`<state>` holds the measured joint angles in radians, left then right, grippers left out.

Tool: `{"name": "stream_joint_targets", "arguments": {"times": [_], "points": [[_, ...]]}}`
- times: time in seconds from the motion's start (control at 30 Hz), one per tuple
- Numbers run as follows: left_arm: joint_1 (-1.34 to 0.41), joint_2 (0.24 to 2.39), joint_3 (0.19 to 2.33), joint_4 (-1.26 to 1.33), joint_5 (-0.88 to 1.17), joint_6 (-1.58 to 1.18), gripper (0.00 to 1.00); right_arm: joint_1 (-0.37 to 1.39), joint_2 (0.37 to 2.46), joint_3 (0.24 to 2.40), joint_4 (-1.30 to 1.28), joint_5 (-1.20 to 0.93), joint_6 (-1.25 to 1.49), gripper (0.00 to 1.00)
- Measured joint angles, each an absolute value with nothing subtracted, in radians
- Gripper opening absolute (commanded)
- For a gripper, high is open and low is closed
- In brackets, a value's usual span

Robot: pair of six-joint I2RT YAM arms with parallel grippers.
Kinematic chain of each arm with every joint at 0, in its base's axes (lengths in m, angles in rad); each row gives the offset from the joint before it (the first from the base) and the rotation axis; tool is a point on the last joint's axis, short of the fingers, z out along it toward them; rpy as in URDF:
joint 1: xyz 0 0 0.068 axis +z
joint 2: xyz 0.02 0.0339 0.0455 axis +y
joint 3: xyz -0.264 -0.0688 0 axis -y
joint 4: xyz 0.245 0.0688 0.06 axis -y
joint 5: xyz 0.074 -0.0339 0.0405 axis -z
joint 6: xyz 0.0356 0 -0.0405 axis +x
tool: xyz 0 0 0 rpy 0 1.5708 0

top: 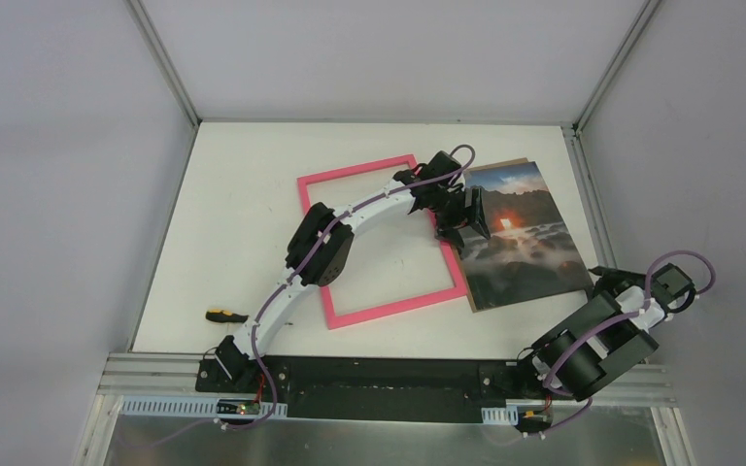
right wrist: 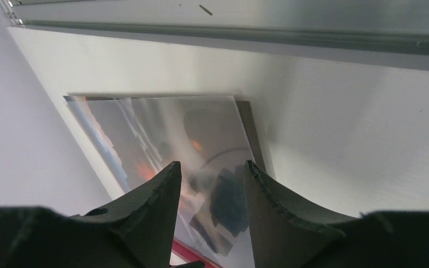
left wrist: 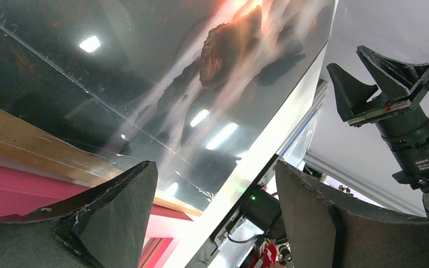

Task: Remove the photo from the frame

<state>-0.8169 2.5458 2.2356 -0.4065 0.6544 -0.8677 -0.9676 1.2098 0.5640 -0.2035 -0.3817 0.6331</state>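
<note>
The photo (top: 525,243), a landscape print with an orange sun glow, lies flat on the table just right of the pink frame (top: 398,306). The frame is empty and the table shows through it. My left gripper (top: 466,228) is open and hovers over the photo's left edge, where it meets the frame's right side. In the left wrist view the glossy photo (left wrist: 201,84), its brown backing (left wrist: 33,139) and the pink frame (left wrist: 22,190) lie beyond the open gripper (left wrist: 215,173). My right gripper (top: 604,280) is open and empty at the photo's near right corner. It faces the photo (right wrist: 162,134).
A small orange-handled screwdriver (top: 223,316) lies at the table's near left edge. Grey walls with aluminium rails (top: 593,204) close in the table on three sides. The right gripper also shows in the left wrist view (left wrist: 380,78).
</note>
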Motion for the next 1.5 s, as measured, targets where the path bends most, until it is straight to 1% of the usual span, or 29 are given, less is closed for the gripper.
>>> {"name": "stream_joint_targets", "arguments": {"times": [0.17,0.33,0.53,1.0,1.5], "points": [[-0.818,2.546,2.236,-0.406,0.654,-0.868,0.79,-0.968,1.238,0.569,-0.197,-0.355,0.62,0.45],[-0.819,2.546,2.236,-0.406,0.654,-0.868,0.79,-0.964,1.25,0.569,-0.182,-0.348,0.608,0.37],[-0.819,2.545,2.236,-0.406,0.655,-0.868,0.78,-0.955,1.293,0.569,-0.161,-0.337,0.596,0.31],[-0.819,2.545,2.226,-0.407,0.654,-0.868,0.78,-0.927,1.345,0.569,-0.128,-0.3,0.582,0.3],[-0.825,2.544,2.217,-0.406,0.654,-0.868,0.78,-0.891,1.365,0.578,-0.085,-0.297,0.575,0.32]]}}
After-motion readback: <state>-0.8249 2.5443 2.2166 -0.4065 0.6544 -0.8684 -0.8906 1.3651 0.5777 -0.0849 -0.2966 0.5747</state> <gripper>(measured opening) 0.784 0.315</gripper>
